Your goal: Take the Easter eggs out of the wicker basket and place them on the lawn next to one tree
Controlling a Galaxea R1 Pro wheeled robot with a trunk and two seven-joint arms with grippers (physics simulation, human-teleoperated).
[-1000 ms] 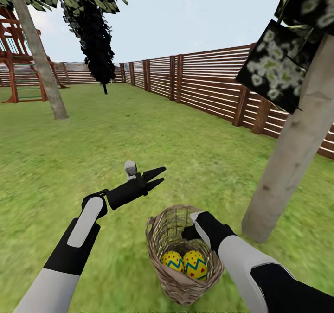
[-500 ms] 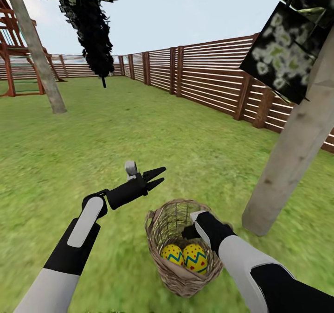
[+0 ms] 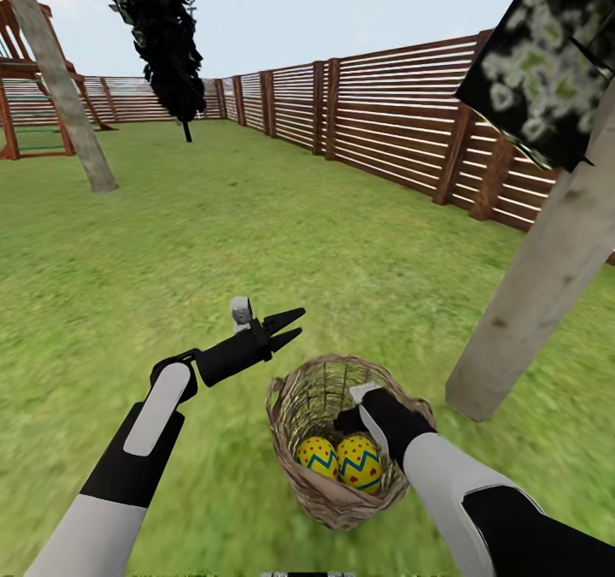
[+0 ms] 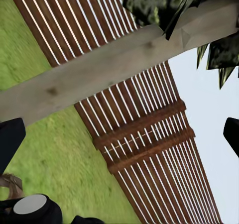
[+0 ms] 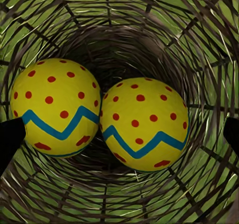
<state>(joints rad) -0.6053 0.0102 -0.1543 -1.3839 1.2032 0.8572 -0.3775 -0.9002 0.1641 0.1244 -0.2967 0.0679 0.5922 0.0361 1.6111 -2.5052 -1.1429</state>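
The wicker basket [image 3: 295, 427] stands on the lawn [image 3: 171, 244] just in front of me. Two yellow Easter eggs lie side by side on its bottom, one [image 3: 318, 457] [image 5: 55, 107] beside the other [image 3: 360, 463] [image 5: 144, 124]. A third egg is out of view. My right gripper [image 5: 120, 133] reaches down inside the basket, open, its fingertips on either side above the eggs and touching neither. My left gripper [image 3: 301, 320] hovers open and empty over the grass left of the basket. A pale tree trunk [image 3: 534, 291] rises just right of the basket.
A brown slat fence [image 3: 384, 115] runs along the right and back. Dark leaf panels [image 3: 547, 64] hang at the upper right. A second pale trunk [image 3: 64, 90], a black conifer [image 3: 162, 38] and a red playhouse [image 3: 17, 73] stand far off at the left.
The whole picture has shifted, so the camera moved. The basket's rim now stands higher around my right gripper, which sits deeper inside. My left gripper keeps its pose.
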